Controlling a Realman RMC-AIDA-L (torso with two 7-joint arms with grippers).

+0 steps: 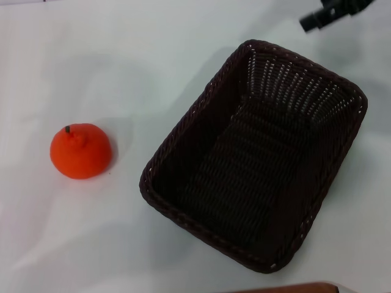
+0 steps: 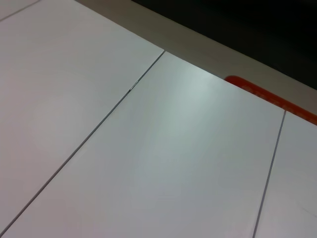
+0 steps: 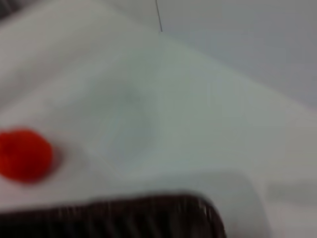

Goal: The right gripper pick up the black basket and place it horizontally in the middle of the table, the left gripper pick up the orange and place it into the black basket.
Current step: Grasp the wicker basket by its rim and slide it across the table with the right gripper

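Note:
The black basket point(image 1: 259, 152) lies empty on the white table point(image 1: 153, 61), right of centre, turned at a slant. The orange point(image 1: 80, 150) sits upright on the table to its left, well apart from it, with its dark stem up. Only a black end of my right gripper point(image 1: 319, 18) shows at the far top right, above the table just beyond the basket's far corner and not touching it. The right wrist view shows the basket rim point(image 3: 148, 213) and the orange point(image 3: 24, 154) farther off. My left gripper is out of view; its wrist view shows no task object.
The left wrist view shows white panels point(image 2: 148, 148) with thin seams, a red strip point(image 2: 272, 99) and a dark area beyond. A brown edge point(image 1: 293, 288) shows at the near side of the table.

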